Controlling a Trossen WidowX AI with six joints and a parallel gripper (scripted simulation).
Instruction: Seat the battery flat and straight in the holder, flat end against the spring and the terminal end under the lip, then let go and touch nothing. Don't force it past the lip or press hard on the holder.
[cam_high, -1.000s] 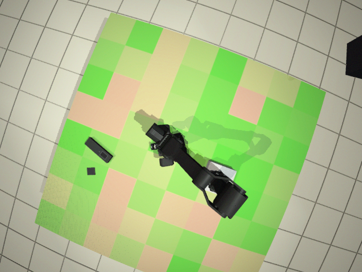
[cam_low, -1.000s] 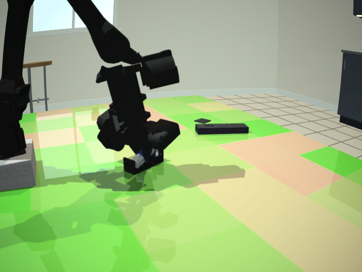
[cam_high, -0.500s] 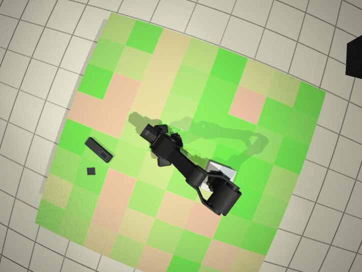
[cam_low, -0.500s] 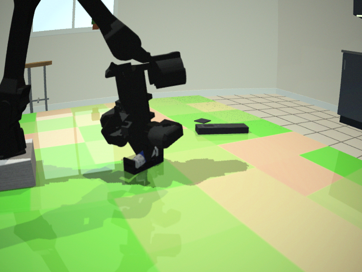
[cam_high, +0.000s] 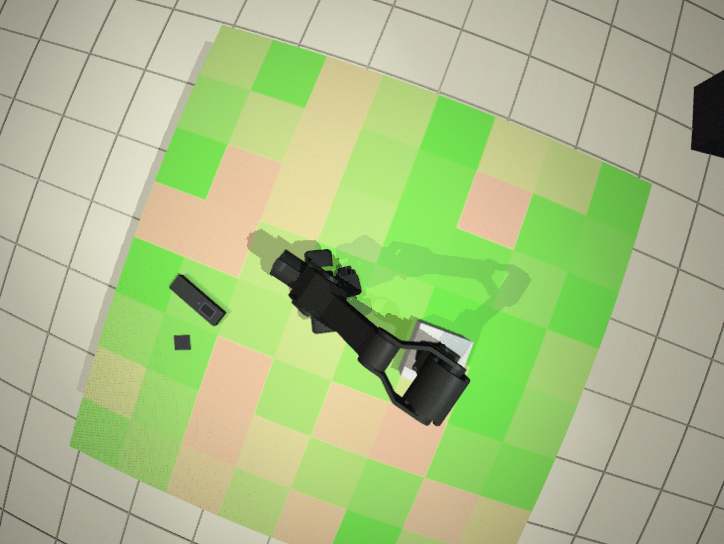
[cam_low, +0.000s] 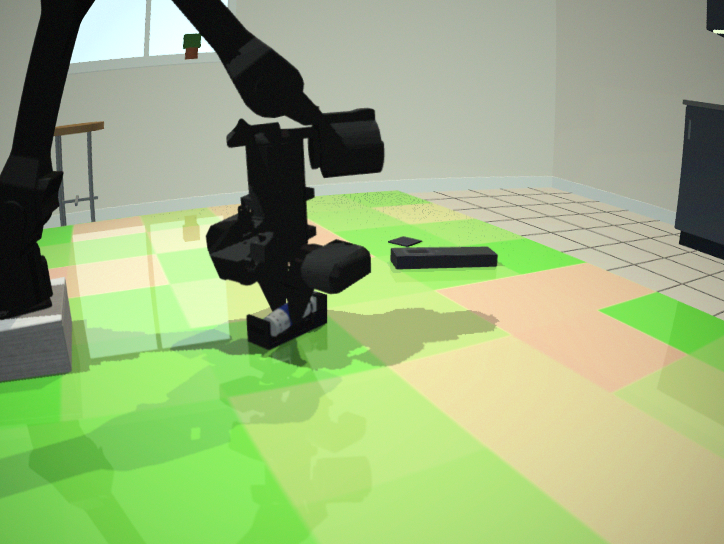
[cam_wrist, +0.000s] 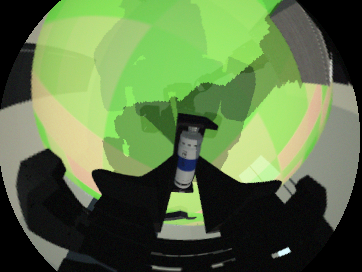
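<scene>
The white battery with a blue band (cam_low: 279, 322) (cam_wrist: 189, 143) lies lengthwise in the black holder (cam_low: 258, 335) (cam_wrist: 196, 120), between its end walls. My gripper (cam_wrist: 186, 157) is shut on the battery, one finger on each side. In the wrist view the battery's far end is close to the holder's overhanging end wall, with a small silvery part between them. The near end is low between the fingers. The fingers hide part of the battery in the exterior view, so I cannot tell if it is fully flat. The arm hides battery and holder in the top view.
A long black box (cam_high: 197, 300) (cam_low: 443, 257) lies on the patterned mat (cam_high: 409, 193), away from the holder. A small dark square (cam_high: 182, 342) (cam_low: 405, 240) lies near it. The arm's grey base block (cam_high: 443, 338) (cam_low: 35, 346) is on the other side of the holder.
</scene>
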